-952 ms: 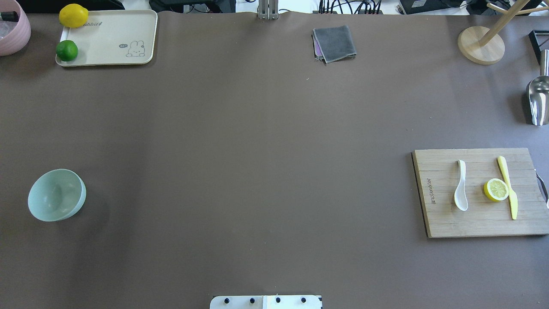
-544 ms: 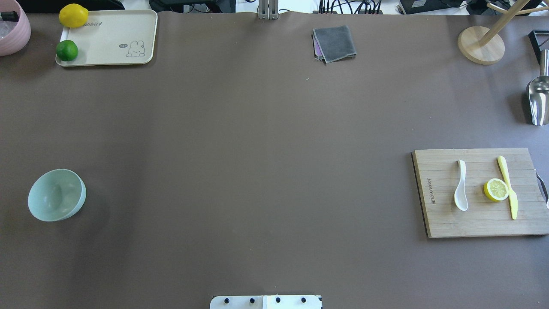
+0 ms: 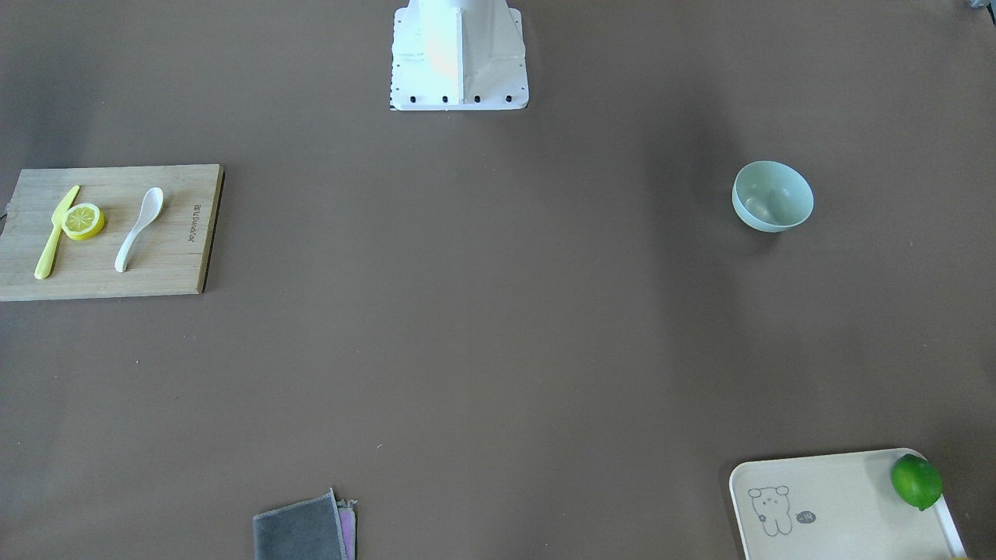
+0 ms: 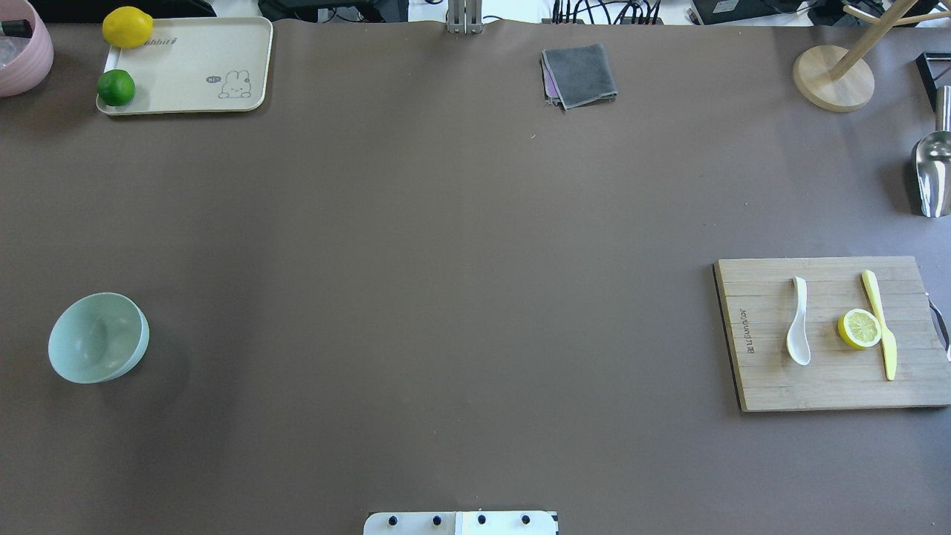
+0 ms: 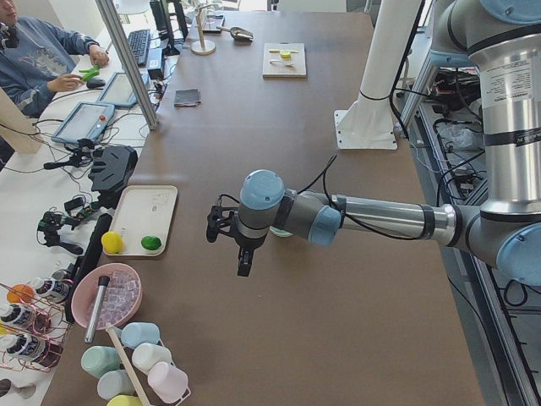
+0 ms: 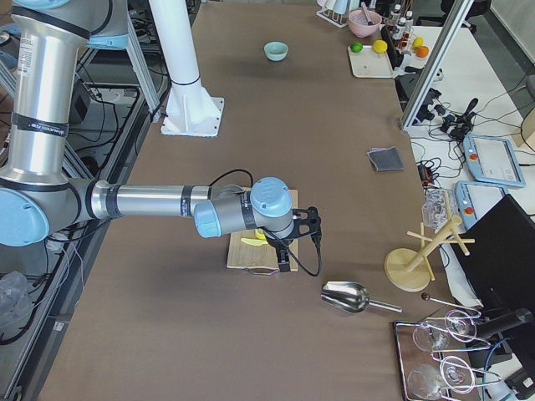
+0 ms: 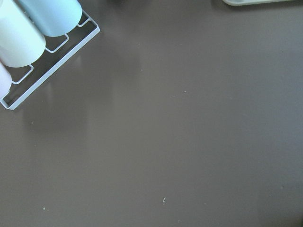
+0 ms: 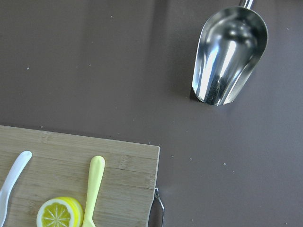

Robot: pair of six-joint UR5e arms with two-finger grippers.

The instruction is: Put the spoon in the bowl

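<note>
The white spoon (image 4: 798, 323) lies on a wooden cutting board (image 4: 765, 379) at the table's right, scoop toward the robot; it also shows in the front view (image 3: 140, 227), and its handle shows in the right wrist view (image 8: 12, 182). The mint-green bowl (image 4: 96, 338) stands empty at the far left, also in the front view (image 3: 773, 196). My left gripper (image 5: 243, 260) shows only in the exterior left view, held above the table beyond the bowl. My right gripper (image 6: 284, 257) shows only in the exterior right view, above the board's outer end. I cannot tell whether either is open or shut.
A lemon half (image 4: 859, 328) and a yellow knife (image 4: 880, 323) share the board. A metal scoop (image 4: 932, 174) lies beyond it. A tray (image 4: 193, 67) with a lemon and a lime, a grey cloth (image 4: 579, 74) and a wooden stand (image 4: 832, 78) line the far edge.
</note>
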